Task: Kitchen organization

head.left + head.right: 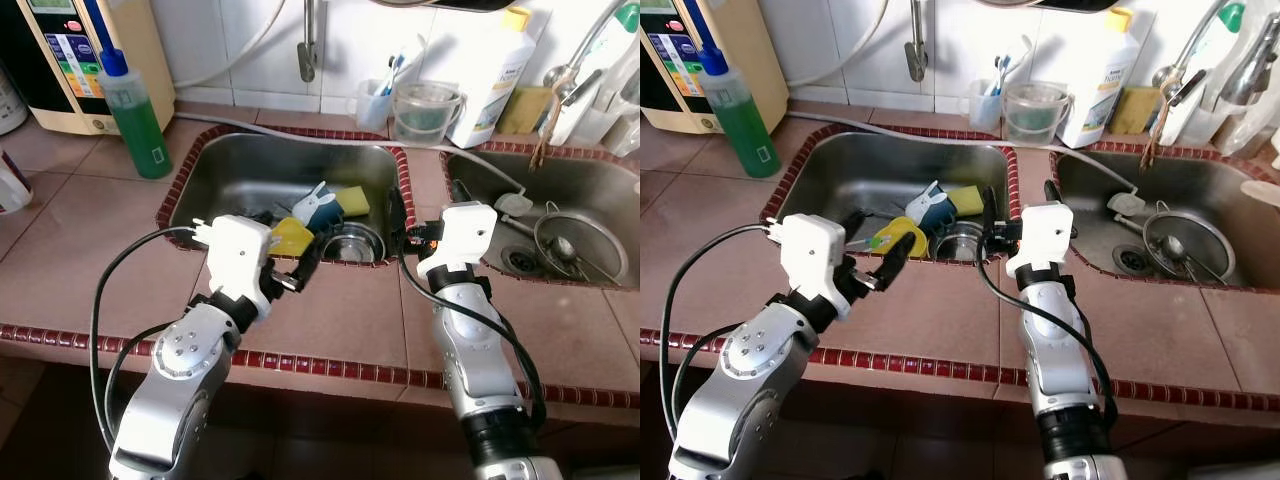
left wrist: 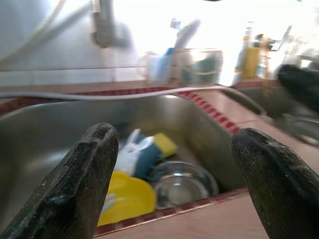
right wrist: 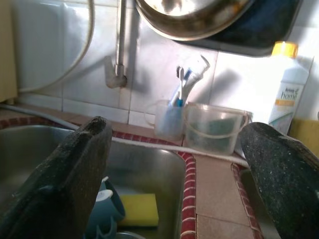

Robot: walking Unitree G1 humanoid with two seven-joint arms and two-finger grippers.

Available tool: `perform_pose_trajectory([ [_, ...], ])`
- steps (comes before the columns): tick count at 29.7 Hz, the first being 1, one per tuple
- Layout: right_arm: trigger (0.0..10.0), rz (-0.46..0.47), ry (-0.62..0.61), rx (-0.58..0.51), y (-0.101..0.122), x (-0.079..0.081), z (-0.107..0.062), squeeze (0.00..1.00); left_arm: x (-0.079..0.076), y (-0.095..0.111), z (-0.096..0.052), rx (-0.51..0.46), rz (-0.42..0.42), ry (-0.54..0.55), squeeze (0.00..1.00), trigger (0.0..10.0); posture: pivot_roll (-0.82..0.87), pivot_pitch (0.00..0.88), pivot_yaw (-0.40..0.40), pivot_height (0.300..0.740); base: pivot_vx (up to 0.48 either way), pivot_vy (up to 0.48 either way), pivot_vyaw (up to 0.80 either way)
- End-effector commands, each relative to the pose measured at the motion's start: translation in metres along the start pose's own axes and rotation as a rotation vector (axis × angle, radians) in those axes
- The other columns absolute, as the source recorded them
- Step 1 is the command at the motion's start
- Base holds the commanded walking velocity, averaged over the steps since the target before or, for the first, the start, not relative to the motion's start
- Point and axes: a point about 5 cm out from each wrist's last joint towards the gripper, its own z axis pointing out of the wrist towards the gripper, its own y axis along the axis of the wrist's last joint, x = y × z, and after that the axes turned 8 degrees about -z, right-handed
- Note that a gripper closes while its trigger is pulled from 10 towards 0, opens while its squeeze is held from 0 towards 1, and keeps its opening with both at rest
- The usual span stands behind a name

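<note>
Left sink (image 1: pixel 240 160), centre of the head frame, holds the work: yellow plastic dish (image 1: pixel 291 237) at the near wall, steel bowl (image 1: pixel 350 242) just beside it, blue-and-white item (image 1: pixel 316 203) and yellow sponge (image 1: pixel 352 201) behind.

Handling guess:
- Yellow dish: light, stiff, probably wet and slick. Pinch the rim.
- Steel bowl: rigid, smooth, will slip. Grip across the rim wall, not the curved body.
- Sponge: soft, squashes; any grip works.

Left gripper (image 2: pixel 174 174) hovers over the sink's near edge, jaws spread wide, nothing in them, aimed at dish and bowl. Right gripper (image 3: pixel 179 164) hovers over the tile divider between the two sinks, jaws also spread and unloaded.

Bench (image 1: pixel 80 240) clutter at the upper frame: green soap bottle (image 1: pixel 132 115) upper left, toothbrush cup (image 1: pixel 375 100), clear tub (image 1: pixel 427 110), white bottle (image 1: pixel 495 75).
</note>
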Motion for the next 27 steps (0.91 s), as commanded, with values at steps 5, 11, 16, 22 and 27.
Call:
perform_pose_trajectory([
  [5, 10.0, -0.024, -0.009, 0.005, -0.001, -0.002, -0.010, 0.00, 0.014, 0.000, 0.004, -0.037, 0.043, 0.082, 0.00, 10.0, -0.12, 0.002, -0.001, 0.740, 0.000, 0.000, 0.00],
  [11, 10.0, -0.018, -0.070, 0.030, -0.001, -0.010, -0.015, 0.00, 0.026, 0.006, 0.009, -0.080, 0.061, 0.131, 0.00, 10.0, -0.11, 0.000, -0.001, 0.740, 0.000, 0.000, 0.00],
  [16, 10.0, -0.021, -0.095, 0.026, 0.002, -0.012, -0.013, 0.00, 0.032, 0.008, 0.012, -0.108, 0.067, 0.158, 0.00, 10.0, -0.11, 0.000, -0.001, 0.740, 0.000, 0.000, 0.00],
  [22, 10.0, -0.023, -0.093, 0.031, 0.002, -0.011, -0.014, 0.00, 0.033, 0.008, 0.014, -0.130, 0.066, 0.161, 0.00, 10.0, -0.12, 0.000, -0.003, 0.740, 0.000, 0.000, 0.00],
  [27, 10.0, -0.026, -0.102, 0.040, 0.001, -0.014, -0.016, 0.00, 0.032, 0.006, 0.013, -0.142, 0.062, 0.149, 0.00, 10.0, -0.12, 0.000, -0.004, 0.740, 0.000, 0.000, 0.00],
])
